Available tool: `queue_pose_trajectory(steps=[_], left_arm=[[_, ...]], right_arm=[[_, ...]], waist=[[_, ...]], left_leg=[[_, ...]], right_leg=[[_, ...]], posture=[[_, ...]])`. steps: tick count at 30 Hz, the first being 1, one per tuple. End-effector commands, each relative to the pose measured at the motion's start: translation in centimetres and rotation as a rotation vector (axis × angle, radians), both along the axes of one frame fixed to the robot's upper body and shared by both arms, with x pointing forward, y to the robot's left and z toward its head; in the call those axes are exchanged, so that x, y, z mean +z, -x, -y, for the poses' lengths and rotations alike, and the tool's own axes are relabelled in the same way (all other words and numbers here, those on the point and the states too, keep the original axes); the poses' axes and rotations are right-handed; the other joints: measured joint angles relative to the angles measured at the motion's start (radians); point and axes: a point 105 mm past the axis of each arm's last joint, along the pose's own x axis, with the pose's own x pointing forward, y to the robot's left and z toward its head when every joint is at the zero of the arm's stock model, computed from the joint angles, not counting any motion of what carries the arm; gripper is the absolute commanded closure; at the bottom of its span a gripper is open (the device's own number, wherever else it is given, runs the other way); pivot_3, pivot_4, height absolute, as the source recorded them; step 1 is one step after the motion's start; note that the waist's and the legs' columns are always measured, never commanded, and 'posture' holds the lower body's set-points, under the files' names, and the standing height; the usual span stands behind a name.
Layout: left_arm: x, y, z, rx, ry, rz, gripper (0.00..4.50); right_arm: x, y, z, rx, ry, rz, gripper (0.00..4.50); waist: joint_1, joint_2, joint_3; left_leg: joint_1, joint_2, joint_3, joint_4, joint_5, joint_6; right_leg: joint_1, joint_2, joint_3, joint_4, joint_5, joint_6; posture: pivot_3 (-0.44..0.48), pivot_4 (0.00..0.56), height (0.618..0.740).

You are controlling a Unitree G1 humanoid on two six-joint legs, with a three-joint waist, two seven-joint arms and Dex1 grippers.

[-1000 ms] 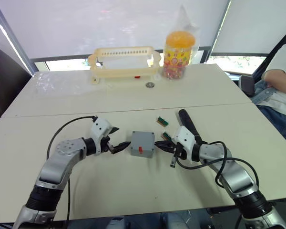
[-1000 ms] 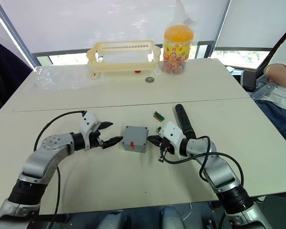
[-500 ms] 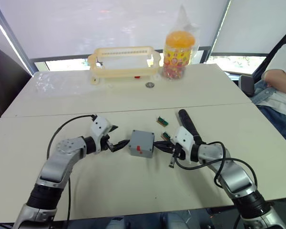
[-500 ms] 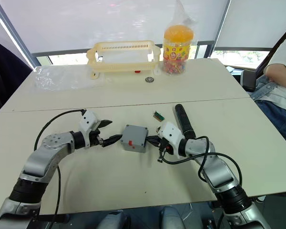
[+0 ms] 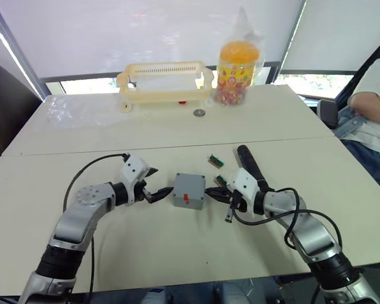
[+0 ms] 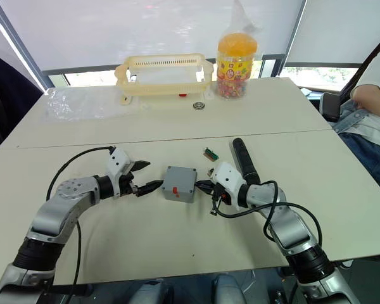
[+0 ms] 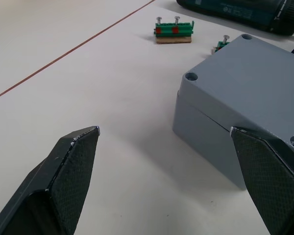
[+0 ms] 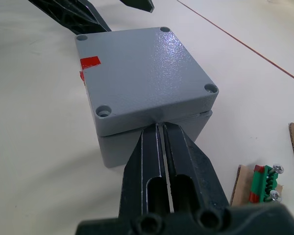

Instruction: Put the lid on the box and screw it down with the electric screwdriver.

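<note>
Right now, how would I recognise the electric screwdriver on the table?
On the near half of the beige table, find the grey box between the two arms. The electric screwdriver lies to the robot's right of it, behind the right wrist: a long black cylinder, unlike the small green pieces nearby.

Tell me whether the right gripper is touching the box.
Touching. The right wrist view shows the right gripper, its fingers closed together, with the tips pressed against the side of the box just under the seated lid, no gap visible.

Looks like an office or meeting room: two pale tables [image 5: 177, 130] pushed together, roller blinds [image 5: 145, 31] over big windows, a person [image 5: 370, 120] seated at the far right edge.
</note>
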Motion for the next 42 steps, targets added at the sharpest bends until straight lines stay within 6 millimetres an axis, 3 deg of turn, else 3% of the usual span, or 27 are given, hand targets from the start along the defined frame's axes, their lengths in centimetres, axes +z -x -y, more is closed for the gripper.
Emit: queue_pose_trajectory(steps=[1,19,30,34,37,42], left_arm=[[1.2,0.2,1.1,-0.048,0.012,0.054,0.08],[2.2,-0.5,-0.6,0.038,0.052,0.069,0.08],[2.0,-0.4,-1.2,0.045,0.041,0.06,0.08],[2.1,0.7,-1.2,0.005,0.028,0.044,0.08],[2.3,3.3,-1.0,-0.096,-0.001,-0.007,0.08],[2.1,5.1,-0.9,-0.157,-0.038,-0.052,0.08]], right_arm=[[1.0,0.3,-0.6,0.03,-0.017,0.048,4.42],[1.0,0.1,-1.2,0.047,-0.015,0.064,4.42],[0.9,-0.4,0.6,-0.003,0.042,0.095,4.42],[2.2,-0.3,1.2,-0.025,0.02,0.119,4.42],[3.1,1.1,1.5,-0.005,0.008,0.104,4.42],[3.2,2.5,1.8,0.016,0.023,0.073,4.42]], waist=[[0.0,0.0,0.0],[-0.001,0.0,0.0],[0.0,0.0,0.0],[0.0,0.0,0.0],[-0.002,0.0,0.0],[0.002,0.0,0.0]], left_leg=[[0.0,0.0,0.0,0.0,0.0,0.0],[0.0,0.0,0.0,0.0,0.0,0.0],[0.0,0.0,0.0,0.0,0.0,0.0],[0.0,0.0,0.0,0.0,0.0,0.0],[-0.001,0.001,0.0,0.0,0.0,0.0],[0.0,0.001,0.0,0.0,-0.001,0.001]], right_leg=[[0.0,0.0,0.0,0.0,0.0,0.0],[0.0,0.0,0.0,0.0,0.0,0.0],[0.0,0.0,0.0,0.0,0.0,0.0],[0.0,0.0,0.0,0.0,0.0,0.0],[-0.001,0.0,0.0,0.0,0.0,0.0],[0.0,0.0,0.0,0.0,0.0,0.0]], posture=[[0.0,0.15,0.74],[0.0,0.15,0.74],[0.0,0.15,0.74],[0.0,0.15,0.74],[0.0,0.15,0.74],[0.0,0.15,0.74]])
